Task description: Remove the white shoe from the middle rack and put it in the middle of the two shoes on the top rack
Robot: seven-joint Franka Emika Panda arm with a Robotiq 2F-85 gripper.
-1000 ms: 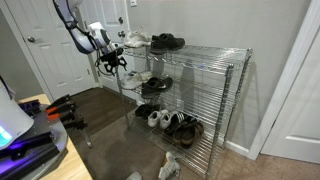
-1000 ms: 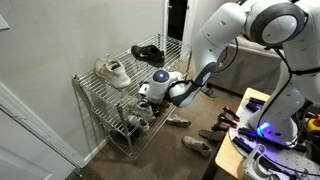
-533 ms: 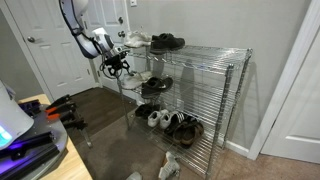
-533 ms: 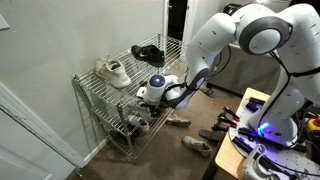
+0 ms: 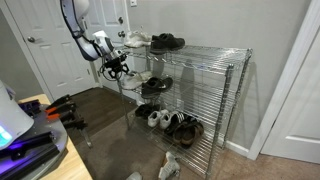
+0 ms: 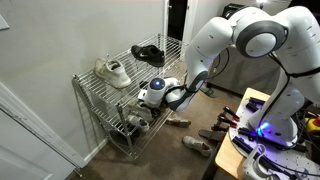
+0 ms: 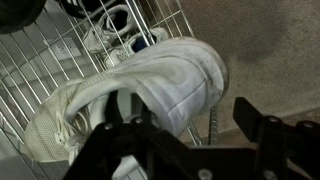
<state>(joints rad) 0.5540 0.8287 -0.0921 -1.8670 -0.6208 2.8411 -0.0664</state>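
room: carpeted corner, chrome shelving unit against the wall.
white shoe (image 7: 150,95): on the middle rack (image 6: 120,108), heel toward me, right at the front edge.
gripper (image 7: 185,125): at the shoe's heel collar; jaws look spread around it, closing but not clamped yet.
step: I'm at the grasp, shoe not lifted.
next: close firmly, pull out, raise to the top rack (image 6: 125,58), set it between the two shoes (image 6: 112,71).
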